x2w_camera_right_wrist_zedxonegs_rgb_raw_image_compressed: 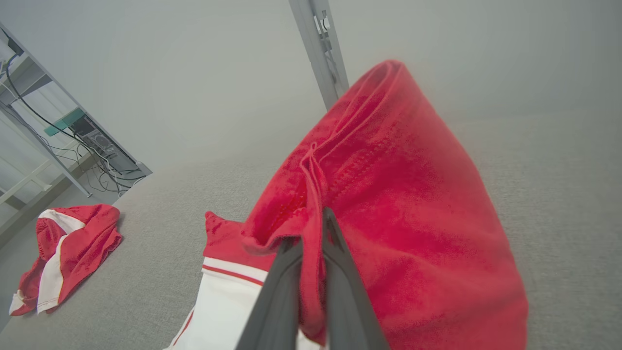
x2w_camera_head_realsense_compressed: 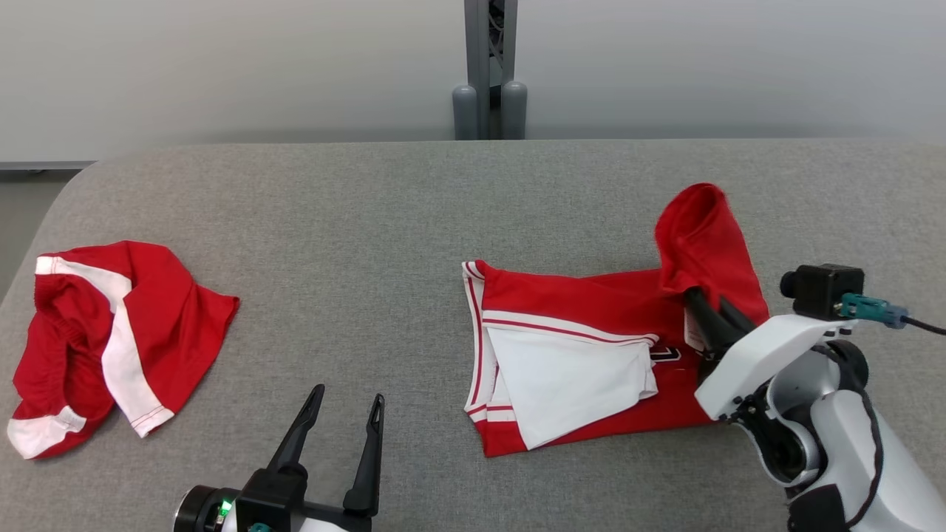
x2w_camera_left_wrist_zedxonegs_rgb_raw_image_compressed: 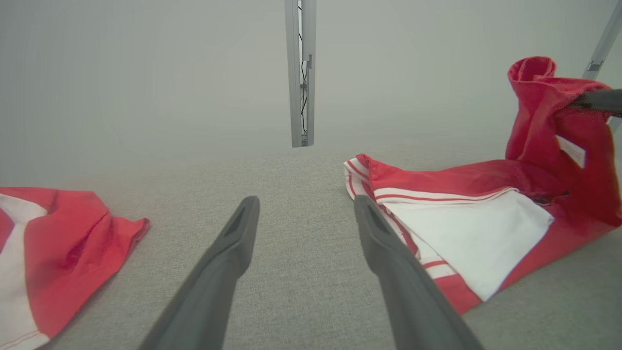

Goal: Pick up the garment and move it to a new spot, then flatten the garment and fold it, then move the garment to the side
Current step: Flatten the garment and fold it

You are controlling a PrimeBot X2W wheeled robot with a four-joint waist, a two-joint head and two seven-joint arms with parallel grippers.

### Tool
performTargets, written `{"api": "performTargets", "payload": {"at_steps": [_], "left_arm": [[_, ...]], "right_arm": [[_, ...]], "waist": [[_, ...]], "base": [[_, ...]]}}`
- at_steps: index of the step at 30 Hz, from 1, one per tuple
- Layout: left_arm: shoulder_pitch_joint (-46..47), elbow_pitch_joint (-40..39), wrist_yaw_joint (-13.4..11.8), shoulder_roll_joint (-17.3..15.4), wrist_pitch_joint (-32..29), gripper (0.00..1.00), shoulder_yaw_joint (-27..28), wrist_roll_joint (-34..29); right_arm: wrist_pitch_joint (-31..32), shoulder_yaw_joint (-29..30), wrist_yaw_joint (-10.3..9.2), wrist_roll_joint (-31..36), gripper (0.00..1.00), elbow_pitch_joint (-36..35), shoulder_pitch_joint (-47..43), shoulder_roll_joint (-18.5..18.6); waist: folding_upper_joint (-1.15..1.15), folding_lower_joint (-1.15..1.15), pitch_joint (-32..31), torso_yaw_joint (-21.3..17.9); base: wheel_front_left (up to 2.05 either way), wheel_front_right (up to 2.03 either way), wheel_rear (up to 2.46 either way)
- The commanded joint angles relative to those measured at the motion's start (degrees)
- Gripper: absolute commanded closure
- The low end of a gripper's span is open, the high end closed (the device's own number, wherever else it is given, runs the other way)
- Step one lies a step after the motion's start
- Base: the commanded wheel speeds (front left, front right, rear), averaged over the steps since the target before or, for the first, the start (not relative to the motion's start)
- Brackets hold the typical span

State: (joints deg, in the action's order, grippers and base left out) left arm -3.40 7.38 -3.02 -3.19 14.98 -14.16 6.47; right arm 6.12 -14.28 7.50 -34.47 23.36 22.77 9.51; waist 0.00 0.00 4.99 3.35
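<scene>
Head view: your right gripper [x2w_camera_head_realsense_compressed: 706, 304] is clamped on a raised red fold of the garment [x2w_camera_head_realsense_compressed: 576, 310]. The garment lies right of centre on the grey table [x2w_camera_head_realsense_compressed: 443, 222]; it's red w/ a white panel & stripes. Your left gripper [x2w_camera_head_realsense_compressed: 347, 395] hovers lower left, fingers wide apart. A second garment [x2w_camera_head_realsense_compressed: 148, 310] sits crumpled far left, well apart.

Left wrist view: fingers splayed over the table, garment to the right.

Right wrist view: fingers together, red cloth pinched between them & draped over the tips.
</scene>
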Motion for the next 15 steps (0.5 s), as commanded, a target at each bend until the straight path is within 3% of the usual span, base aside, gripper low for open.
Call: {"api": "performTargets", "payload": {"at_steps": [1, 6, 15], "left_arm": [[0.4, 0.18, 0.23, -0.18, 0.18, 0.0, 0.02, -0.05], [0.86, 0.41, 0.12, -0.07, 0.18, 0.0, -0.31, 0.41], [1.48, 0.81, -0.39, 0.07, 0.18, 0.0, -0.53, 0.93]], "right_arm": [[0.57, 0.07, -0.01, 0.74, 1.0, -0.59, -0.73, -0.68], [2.55, -1.29, -0.02, 2.44, 1.0, -1.89, -1.75, -3.92], [3.95, -4.5, -0.01, 6.03, 1.0, -0.15, -1.13, -6.03]], "waist": [[0.0, 0.0, -0.03, 0.67], [0.0, 0.0, 0.14, 2.83], [0.0, 0.0, 1.15, 6.52]], "base": [[0.0, 0.0, 0.0], [0.0, 0.0, 0.0], [0.0, 0.0, 0.0]]}}
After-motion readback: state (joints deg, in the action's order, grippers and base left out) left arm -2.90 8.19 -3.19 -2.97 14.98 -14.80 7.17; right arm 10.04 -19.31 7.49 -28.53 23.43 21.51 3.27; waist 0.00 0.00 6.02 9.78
